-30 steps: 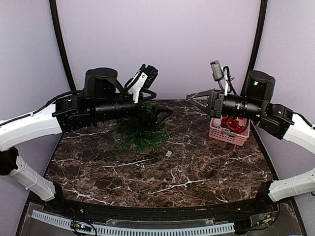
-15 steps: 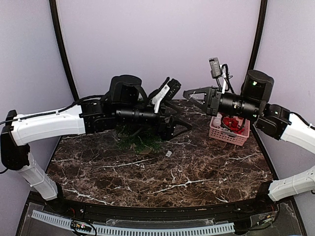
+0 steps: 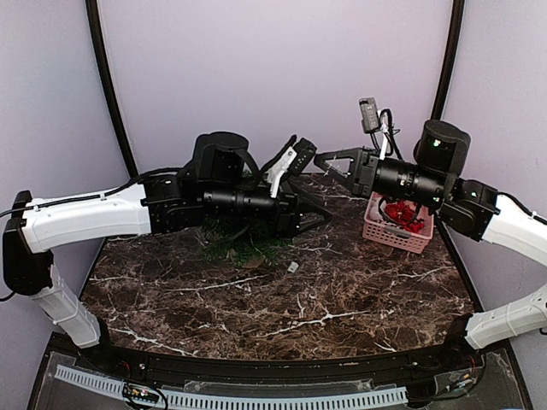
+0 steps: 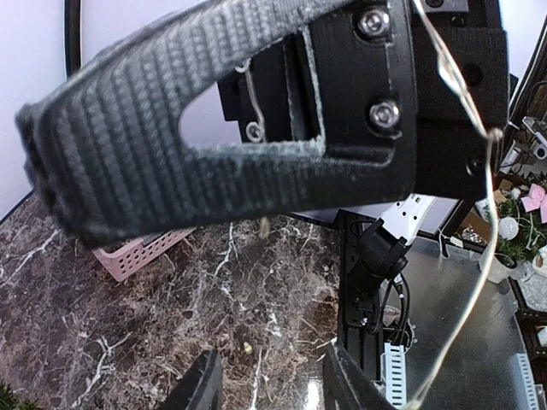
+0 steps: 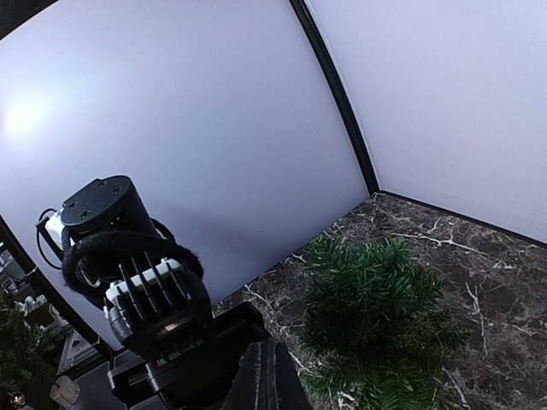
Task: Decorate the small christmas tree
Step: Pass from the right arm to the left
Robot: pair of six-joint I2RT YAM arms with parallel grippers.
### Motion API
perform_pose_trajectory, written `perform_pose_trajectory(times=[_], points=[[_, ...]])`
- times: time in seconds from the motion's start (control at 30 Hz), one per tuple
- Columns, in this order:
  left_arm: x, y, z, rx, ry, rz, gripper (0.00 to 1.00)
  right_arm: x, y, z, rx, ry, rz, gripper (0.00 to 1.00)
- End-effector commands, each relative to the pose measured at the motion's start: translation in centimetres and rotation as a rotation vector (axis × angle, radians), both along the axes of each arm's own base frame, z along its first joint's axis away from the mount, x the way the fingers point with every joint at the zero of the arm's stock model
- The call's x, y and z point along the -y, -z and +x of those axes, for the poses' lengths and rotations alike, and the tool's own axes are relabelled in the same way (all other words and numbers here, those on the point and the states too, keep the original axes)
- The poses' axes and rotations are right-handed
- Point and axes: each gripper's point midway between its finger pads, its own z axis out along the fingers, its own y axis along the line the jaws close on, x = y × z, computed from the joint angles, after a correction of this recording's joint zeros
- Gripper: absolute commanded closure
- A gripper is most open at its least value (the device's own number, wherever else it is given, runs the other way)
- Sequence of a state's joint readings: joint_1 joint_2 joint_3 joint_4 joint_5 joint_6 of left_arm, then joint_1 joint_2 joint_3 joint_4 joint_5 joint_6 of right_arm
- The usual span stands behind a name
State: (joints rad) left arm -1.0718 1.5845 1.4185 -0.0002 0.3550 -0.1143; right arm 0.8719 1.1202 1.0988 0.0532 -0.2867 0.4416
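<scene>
My left gripper (image 3: pixel 313 215) hangs just right of the small christmas tree (image 3: pixel 248 248), jaws half apart. I cannot tell whether they pinch the thin wire (image 4: pixel 495 134). The tree sits under that forearm, so left is nearer. Farther back-right of the tree, my right gripper (image 3: pixel 323 161) is clenched.

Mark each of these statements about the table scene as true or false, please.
1. The pink basket is on the right part of the table. True.
2. The tree is inside the basket. False: it is on the table, partly under the left arm.
3. The right gripper is shut. True.
4. The left gripper is inside the basket. False: it hangs above the table, between tree and basket, fingers apart.
</scene>
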Motion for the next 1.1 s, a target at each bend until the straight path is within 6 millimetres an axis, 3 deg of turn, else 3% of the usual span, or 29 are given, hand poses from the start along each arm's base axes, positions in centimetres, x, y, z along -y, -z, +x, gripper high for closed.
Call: perform_pose_trajectory(times=[0.0,0.27,0.43,0.57,0.67,0.73,0.87,0.97,1.07], points=[[0.2,0.5,0.1,-0.010,-0.011,0.002,0.60,0.2,-3.0,-0.6,0.066,-0.004,0.064,1.00],[0.5,1.4,0.5,-0.033,-0.030,0.020,0.67,0.2,-3.3,-0.9,0.077,-0.011,0.073,1.00],[0.8,1.8,0.6,-0.051,-0.032,0.025,0.84,0.3,-3.3,-1.0,0.081,-0.009,0.075,1.00],[0.3,0.8,0.7,-0.041,-0.049,0.006,0.98,0.6,-2.8,-0.7,0.078,0.019,0.064,1.00],[-0.2,-0.5,0.4,-0.037,-0.053,-0.022,1.00,1.2,-2.0,-0.1,0.067,0.068,0.046,1.00],[-0.8,-1.3,0.1,-0.039,-0.055,-0.038,1.00,1.6,-0.9,0.4,0.053,0.108,0.022,0.88],[-2.4,-2.3,0.2,-0.040,-0.106,-0.055,1.00,2.3,2.4,1.1,-0.010,0.165,-0.048,0.42],[-4.2,-2.4,0.7,-0.038,-0.186,-0.038,1.00,2.9,4.7,0.7,-0.058,0.168,-0.073,0.18],[-6.0,-2.4,1.1,-0.039,-0.255,-0.032,1.00,4.0,6.1,0.1,-0.094,0.181,-0.058,0.06]])
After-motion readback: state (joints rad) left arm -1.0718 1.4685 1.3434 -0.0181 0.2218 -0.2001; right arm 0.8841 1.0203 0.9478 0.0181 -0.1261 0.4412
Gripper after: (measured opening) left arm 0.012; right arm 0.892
